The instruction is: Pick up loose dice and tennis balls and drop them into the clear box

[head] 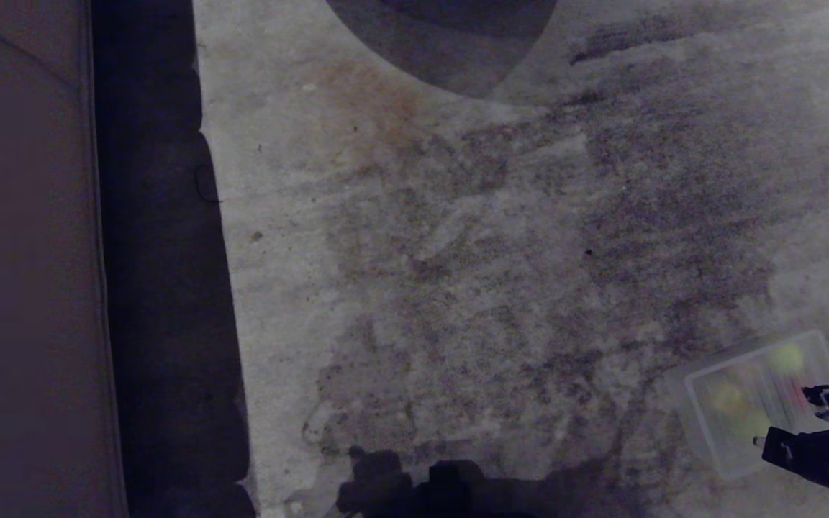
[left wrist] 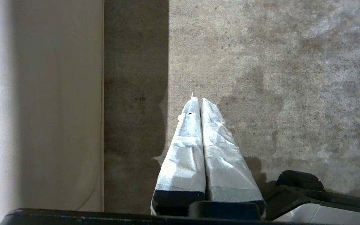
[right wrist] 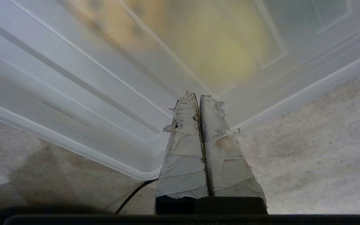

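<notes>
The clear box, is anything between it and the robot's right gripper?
Nothing visible. The right gripper, fingers shut and empty, sits right over a corner of the clear box. Blurry yellow-green shapes lie inside the box; no loose ball or die shows on the floor.

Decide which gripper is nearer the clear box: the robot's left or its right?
Right. The right gripper hangs shut over a corner of the clear box. The left gripper is shut above bare floor, no box near it.

**Open carpet, box corner at the right gripper**

Stained carpet lies bare ahead, offering wide passage; a pale panel and its dark shadow strip wall off the left; the box sits at lower right, its corner directly under the right gripper, whose fingers are pressed together.
</notes>
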